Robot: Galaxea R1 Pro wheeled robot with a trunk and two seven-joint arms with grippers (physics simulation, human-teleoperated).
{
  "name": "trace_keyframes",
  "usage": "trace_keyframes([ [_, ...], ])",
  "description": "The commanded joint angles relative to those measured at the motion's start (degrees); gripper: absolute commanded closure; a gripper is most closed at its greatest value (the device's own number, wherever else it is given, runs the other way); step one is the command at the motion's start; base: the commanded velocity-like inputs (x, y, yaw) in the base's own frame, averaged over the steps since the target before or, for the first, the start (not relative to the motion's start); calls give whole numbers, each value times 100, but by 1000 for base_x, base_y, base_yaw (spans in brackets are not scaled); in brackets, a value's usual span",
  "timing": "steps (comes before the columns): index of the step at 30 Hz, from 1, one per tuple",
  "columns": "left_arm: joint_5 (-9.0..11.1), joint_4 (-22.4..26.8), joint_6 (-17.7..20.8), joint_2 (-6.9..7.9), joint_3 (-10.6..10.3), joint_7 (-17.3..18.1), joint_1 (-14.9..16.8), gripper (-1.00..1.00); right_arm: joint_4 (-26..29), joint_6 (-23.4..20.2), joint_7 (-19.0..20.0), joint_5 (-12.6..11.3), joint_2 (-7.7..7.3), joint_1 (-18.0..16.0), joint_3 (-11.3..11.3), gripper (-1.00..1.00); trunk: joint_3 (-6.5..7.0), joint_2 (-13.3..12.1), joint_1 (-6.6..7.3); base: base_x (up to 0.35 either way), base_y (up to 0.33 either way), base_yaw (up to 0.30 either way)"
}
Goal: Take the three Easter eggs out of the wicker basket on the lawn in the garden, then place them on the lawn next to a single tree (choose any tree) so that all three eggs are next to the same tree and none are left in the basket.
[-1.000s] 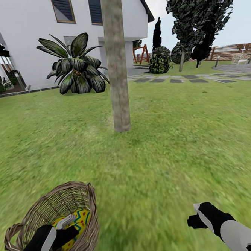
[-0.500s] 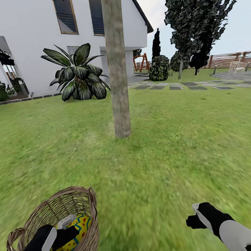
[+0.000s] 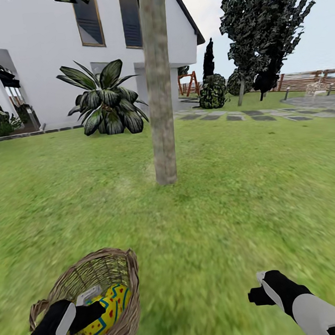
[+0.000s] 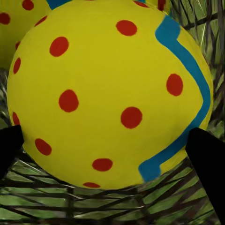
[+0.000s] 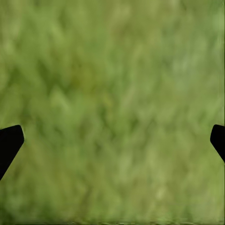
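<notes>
Eggs (image 3: pixel 109 309) sit low in the basket (image 3: pixel 127 322) on the lawn (image 3: pixel 217 219); the left end effector (image 3: pixel 93 310) reaches inside, its tips spread either side of one egg (image 4: pixel 108 89), apparently poised to grip. Open grass leads to the trunk (image 3: pixel 161 112) ahead. The right end effector (image 3: pixel 258 295) hangs spread and empty over grass

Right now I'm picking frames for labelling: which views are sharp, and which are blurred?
Head view: tree and house crisp, lawn near the robot smeared. Left wrist view: egg sharp, filling most of the picture between the dark fingertips. Right wrist view: grass soft and blurred, no detail.
</notes>
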State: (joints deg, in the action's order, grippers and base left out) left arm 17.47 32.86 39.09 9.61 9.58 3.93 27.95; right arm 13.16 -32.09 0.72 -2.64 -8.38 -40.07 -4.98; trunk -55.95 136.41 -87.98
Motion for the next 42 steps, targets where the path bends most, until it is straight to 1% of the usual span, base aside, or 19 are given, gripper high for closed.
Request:
trace_keyframes([
  [1, -23, 4, 29, -3, 26, 37, 2, 100, 11, -34, 8, -26, -6, -1, -47, -100, 13, -39, 26, -175, 219, 0],
  [7, -16, 8, 29, 0, 26, 45, 1, 100, 11, -34, 7, -26, 2, -1, -47, -100, 121, -280, 158, -29, 50, 0],
  [14, -16, 9, 29, -3, 26, 43, 0, 100, 11, -34, 7, -26, 61, -1, -47, -100, 246, -561, 312, 0, 0, 0],
  [17, -12, 58, 24, 35, 33, 55, 0, 100, 11, -34, 7, -25, 69, -1, -47, -100, 300, -681, 377, 0, 0, 0],
  [23, 0, 88, 20, 62, 59, 71, 2, 100, 11, -29, -30, -18, 155, -1, -47, -100, 408, -922, 509, 0, 0, 0],
  [29, 2, 174, 20, 70, 57, 65, 0, 100, 11, -38, -56, -22, 158, -1, -47, -100, 516, -1162, 641, 0, 0, 0],
  [33, 2, 177, 20, 43, 44, 72, 0, 100, 11, -51, -39, -52, 112, -1, -26, -100, 588, -1323, 729, 0, 0, 6],
  [37, 2, 177, 20, 49, 52, 66, 0, 100, 10, -60, -53, -37, 174, -1, -44, -100, 663, -1483, 817, 0, 0, 210],
  [42, 2, 177, 20, 45, 52, 63, 2, 100, 6, -53, -43, -35, 203, -1, -46, -100, 753, -1684, 926, 0, 0, 155],
])
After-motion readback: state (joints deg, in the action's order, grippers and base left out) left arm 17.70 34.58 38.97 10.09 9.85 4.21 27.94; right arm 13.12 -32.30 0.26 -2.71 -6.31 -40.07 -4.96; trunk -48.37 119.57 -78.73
